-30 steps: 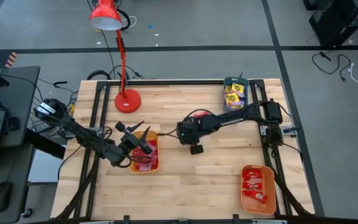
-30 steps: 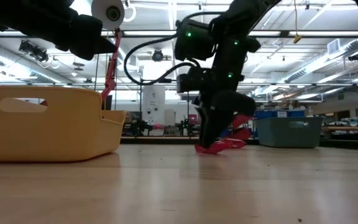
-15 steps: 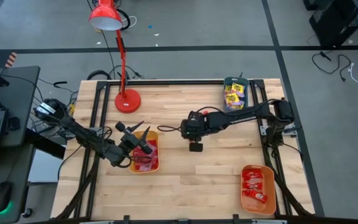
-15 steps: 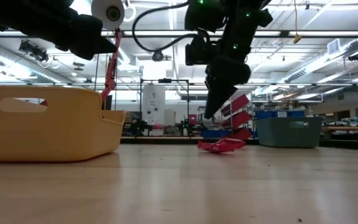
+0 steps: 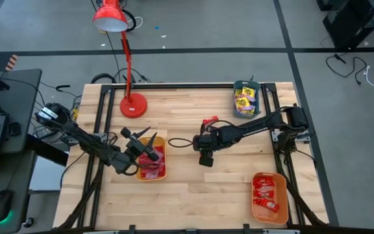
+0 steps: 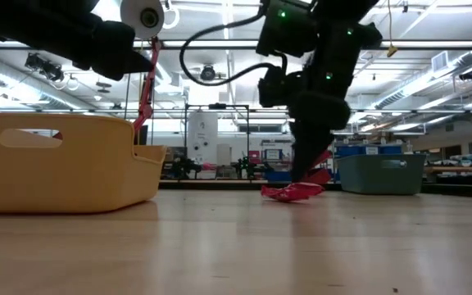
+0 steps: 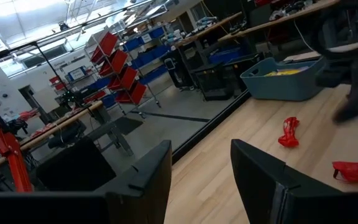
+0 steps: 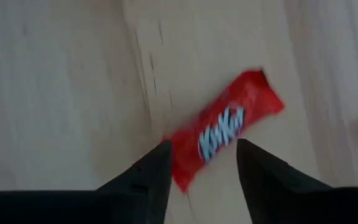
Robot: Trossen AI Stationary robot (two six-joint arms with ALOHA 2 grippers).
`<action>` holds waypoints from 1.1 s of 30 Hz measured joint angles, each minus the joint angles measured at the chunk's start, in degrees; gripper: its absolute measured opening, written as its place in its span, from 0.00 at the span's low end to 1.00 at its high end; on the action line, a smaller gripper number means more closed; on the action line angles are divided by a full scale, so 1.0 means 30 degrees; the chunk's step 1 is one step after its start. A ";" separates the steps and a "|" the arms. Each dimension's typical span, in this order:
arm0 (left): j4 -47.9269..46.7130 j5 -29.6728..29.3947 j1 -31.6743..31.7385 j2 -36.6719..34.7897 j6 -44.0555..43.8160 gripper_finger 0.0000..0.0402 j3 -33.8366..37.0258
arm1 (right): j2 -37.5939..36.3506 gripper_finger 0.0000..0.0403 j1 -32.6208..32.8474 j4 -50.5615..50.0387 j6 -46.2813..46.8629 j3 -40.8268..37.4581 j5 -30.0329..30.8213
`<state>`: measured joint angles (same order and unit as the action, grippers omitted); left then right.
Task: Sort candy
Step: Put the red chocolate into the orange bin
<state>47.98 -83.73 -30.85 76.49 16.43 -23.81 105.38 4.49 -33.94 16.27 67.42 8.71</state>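
Right claw (image 8: 197,165) now off, jaws apart over red candy (image 8: 224,132) (white lettering).

Candy bar (image 8: 224,134) on table (image 5: 193,188) under R gripper (image 5: 204,156); tray (image 5: 153,174) w/ candy at L.

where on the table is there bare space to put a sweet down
Bare wood lies along the near edge between the orange tray under the left gripper and the second orange tray, and between the lamp base and the teal tray. The middle is crowded: the right gripper hovers over a red candy.
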 joint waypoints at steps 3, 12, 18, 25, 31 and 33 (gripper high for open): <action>-0.0627 -0.0003 0.0000 0.0000 -0.1089 0.42 0.0000 | -0.0007 0.45 -0.0004 0.1254 0.0479 -0.0562 0.0306; -0.1135 0.0003 0.0000 0.0000 -0.2711 0.42 0.0000 | 0.0153 0.55 -0.0651 0.2155 0.3138 -0.1453 0.0364; -0.1135 -0.0003 0.0000 0.0000 -0.2719 0.42 0.0000 | 0.0117 0.55 -0.0917 0.4144 0.3581 -0.2517 0.0046; -0.1113 0.0003 0.0000 0.0000 -0.2741 0.42 0.0000 | 0.0048 0.49 -0.0924 0.5546 0.2441 -0.3567 0.0072; -0.1113 0.2813 0.0017 0.0000 -0.2770 0.42 0.0000 | 0.0037 0.36 -0.0931 0.5989 0.1100 -0.3850 0.0080; -0.1274 0.5330 0.0101 0.0000 -0.2749 0.42 0.0000 | 0.0058 0.31 -0.0931 0.6181 0.0697 -0.3863 0.0084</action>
<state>44.16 -67.74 -30.55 76.49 8.18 -23.81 105.56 1.69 -15.40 18.36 55.83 8.96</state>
